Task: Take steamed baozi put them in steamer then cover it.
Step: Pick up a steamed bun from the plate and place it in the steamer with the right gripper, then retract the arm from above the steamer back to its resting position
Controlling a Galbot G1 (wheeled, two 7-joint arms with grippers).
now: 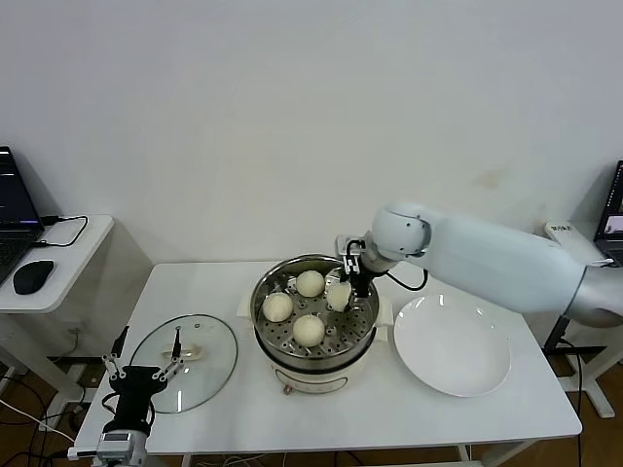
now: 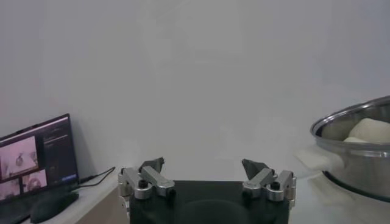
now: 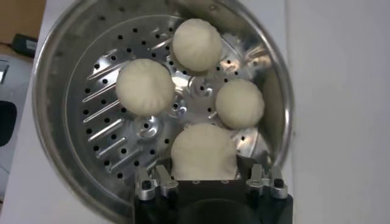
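At the near left corner of the tabletop (image 1: 409, 409), the left gripper (image 1: 144, 371) is hovering idle with its fingers spread wide and nothing between them, just in front of the glass lid (image 1: 185, 362), which is lying flat on the tabletop beside the steamer (image 1: 313, 365). Past the lid, at the middle of the tabletop, the steamer is standing uncovered on its white base. Three steamed baozi (image 3: 145, 86) are sitting loose on the perforated tray (image 3: 116, 128), apart from one another. The fourth baozi (image 3: 202, 152) is sitting at the tray's right side, and the right gripper (image 1: 347, 280) is reaching down into the steamer, clasping this bun between its fingers; from the wrist camera the bun is filling the gap between the two fingers. To the right of the steamer, the white plate (image 1: 454, 345) is lying bare on the tabletop. Farther left, on a separate side table (image 1: 68, 263), a laptop (image 1: 12, 219) and a mouse (image 1: 32, 276) are resting.
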